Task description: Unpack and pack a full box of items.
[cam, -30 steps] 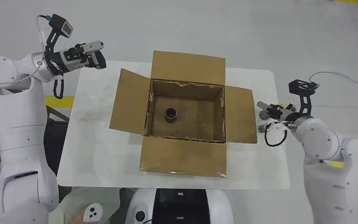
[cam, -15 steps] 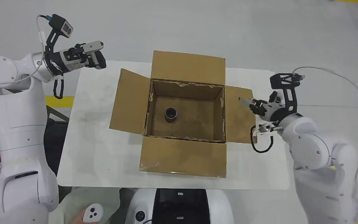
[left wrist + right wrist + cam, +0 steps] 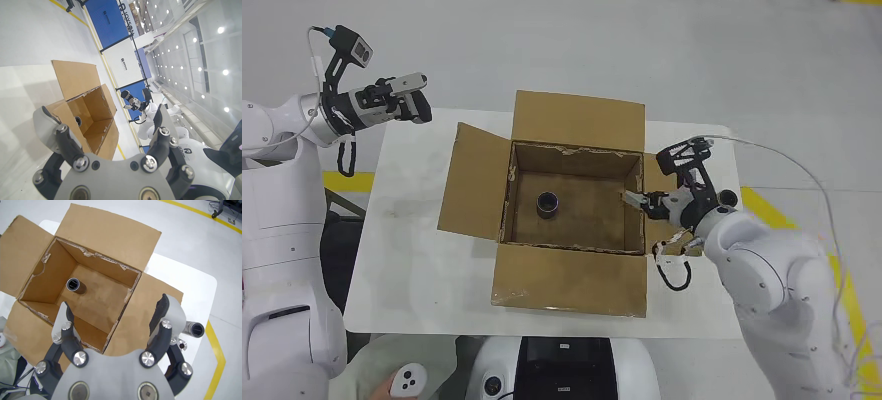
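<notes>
Room: pale grey floor (image 3: 802,60) crossed by a yellow line (image 3: 217,344); blue and white panels (image 3: 113,28) and rows of ceiling lights (image 3: 220,30) far beyond the left claw (image 3: 102,111).
Bench (image 3: 402,260): white with rounded corners, lying below the right claw (image 3: 114,300); carries the box.
Box (image 3: 577,120): brown cardboard with four flaps folded outward and ragged, torn edges round the rim; stands mid-bench, between the two claws.
Left claw: released, fingers spread wide, nothing between them; held in the air by a far corner of the bench, well apart from the box and pointing toward it.
Right claw: released and empty, fingers spread; held above the box's nearest side wall, one finger over the opening, the other over the outward flap on that side.
Cylinder (image 3: 75,287): dark and hollow with a silvery rim, upright on the box's floor; below and ahead of the right claw, nearer the wall opposite that claw, touching no wall.
Same cylinder from the left claw: (image 3: 77,121) seen low inside the box, past the near flap.
Second cylinder (image 3: 194,329): silvery with a dark open end, on bare bench just outside the right claw's outer finger, on the side away from the box; upright or lying, cannot tell.
Right claw from the left claw: seen small, beyond the box, above its far edge.
</notes>
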### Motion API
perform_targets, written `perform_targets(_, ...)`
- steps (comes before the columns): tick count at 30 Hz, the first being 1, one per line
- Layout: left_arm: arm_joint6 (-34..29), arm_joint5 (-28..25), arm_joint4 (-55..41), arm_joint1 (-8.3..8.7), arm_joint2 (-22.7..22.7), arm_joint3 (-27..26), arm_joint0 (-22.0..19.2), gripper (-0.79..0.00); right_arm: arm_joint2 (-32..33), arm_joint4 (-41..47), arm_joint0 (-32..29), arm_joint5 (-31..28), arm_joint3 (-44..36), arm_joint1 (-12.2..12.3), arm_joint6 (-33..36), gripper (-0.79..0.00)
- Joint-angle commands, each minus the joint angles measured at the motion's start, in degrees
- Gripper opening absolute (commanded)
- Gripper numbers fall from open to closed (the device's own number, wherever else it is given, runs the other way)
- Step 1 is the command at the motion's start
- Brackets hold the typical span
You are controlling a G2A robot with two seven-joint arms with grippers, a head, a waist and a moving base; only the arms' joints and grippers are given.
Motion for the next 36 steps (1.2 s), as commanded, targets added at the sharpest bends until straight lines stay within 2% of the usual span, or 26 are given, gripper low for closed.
perform_targets(1,0.0,0.0,0.0,0.00,0.0,0.0,0.0,0.000,-0.6,-0.5,0.0,-0.6,0.0,0.0,0.0,0.000)
perform_targets(27,0.0,0.0,0.0,0.00,0.0,0.0,0.0,0.000,-0.7,-0.4,-0.1,-0.6,0.0,0.0,-0.3,0.000)
perform_targets(31,0.0,0.0,0.0,0.00,0.0,0.0,0.0,0.000,-2.4,0.2,0.6,-4.4,-0.4,0.0,-1.5,0.000)
perform_targets(36,0.0,0.0,0.0,0.00,0.0,0.0,0.0,0.000,-7.9,0.1,5.7,-10.0,1.6,-0.3,-0.3,0.000)
